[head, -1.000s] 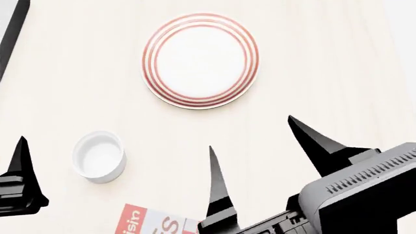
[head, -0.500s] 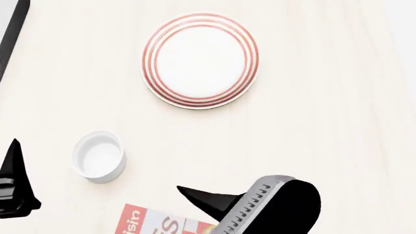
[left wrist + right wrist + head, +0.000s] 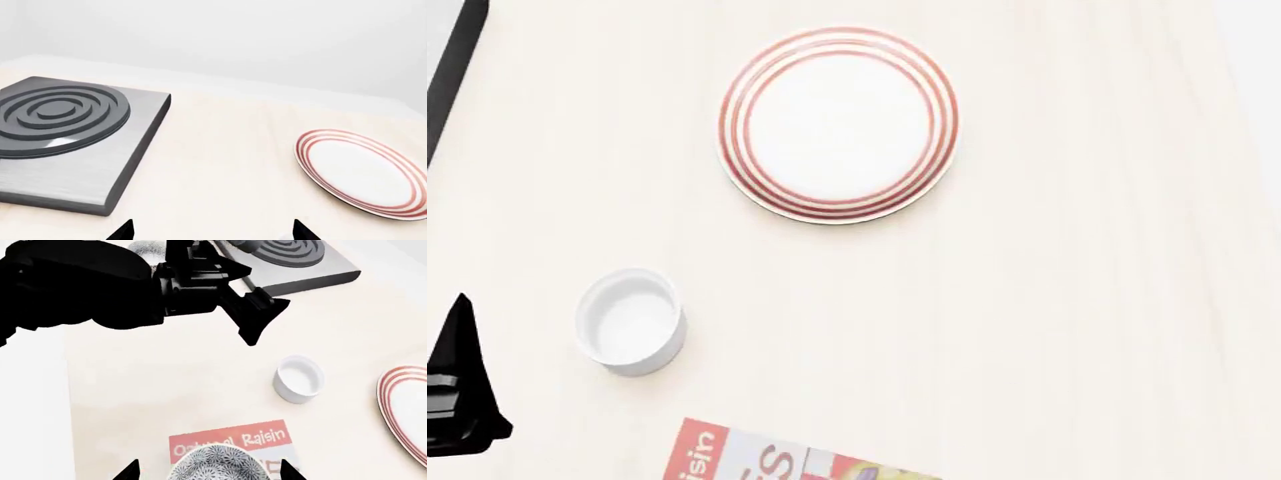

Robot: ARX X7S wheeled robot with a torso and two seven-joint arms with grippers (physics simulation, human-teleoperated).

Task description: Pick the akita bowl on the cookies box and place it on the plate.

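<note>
Pale matt wood table point(image 3: 1068, 300); brushed grey metal stove point(image 3: 80, 170).

Looking down on a pale wooden table point(image 3: 167, 385). At the bottom centre, the akita bowl point(image 3: 219, 466), speckled grey on white, sitting on the red-and-white cookies box point(image 3: 233, 441) lettered "Raisin". Flanking the bowl, two dark fingertips point(image 3: 127, 472) of the right gripper point(image 3: 208, 471), spread wide and clear of the rim. Right of centre, a small white cup point(image 3: 298, 378). At the right edge, part of the red-ringed plate point(image 3: 405, 410). Across the upper left, the black left arm point(image 3: 80, 285) and left gripper point(image 3: 257, 315). Along the top, a grey stove burner point(image 3: 300, 260).
</note>
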